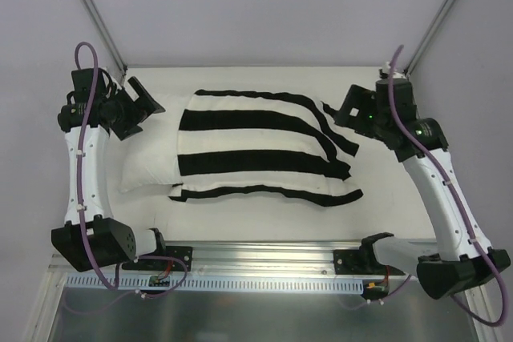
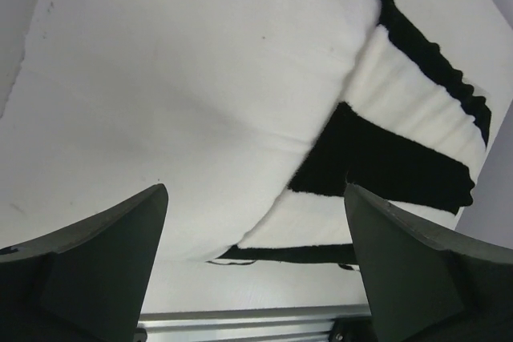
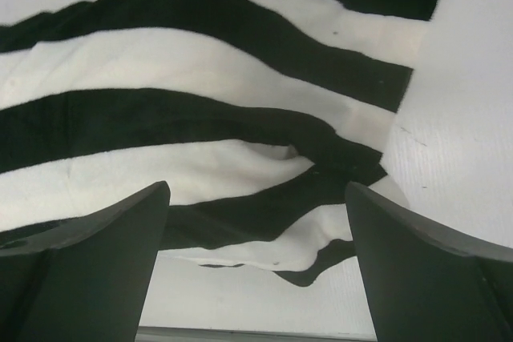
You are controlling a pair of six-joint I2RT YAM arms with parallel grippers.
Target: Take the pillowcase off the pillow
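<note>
The black and white striped pillowcase [image 1: 256, 150] lies across the middle of the table and covers most of the pillow. The plain white pillow [image 1: 148, 158] sticks out of its left end. My left gripper [image 1: 144, 106] is open and empty, above the pillow's bare far-left corner. In the left wrist view the pillow [image 2: 176, 102] fills the frame, with the pillowcase edge [image 2: 385, 150] at the right. My right gripper [image 1: 346, 110] is open and empty, above the pillowcase's slack right end. The right wrist view shows the loose folded stripes [image 3: 240, 142] below the open jaws.
A white table [image 1: 401, 198] carries everything. A metal rail [image 1: 264, 258] runs along its near edge between the two arm bases. Grey walls and two slanted frame posts stand behind the table.
</note>
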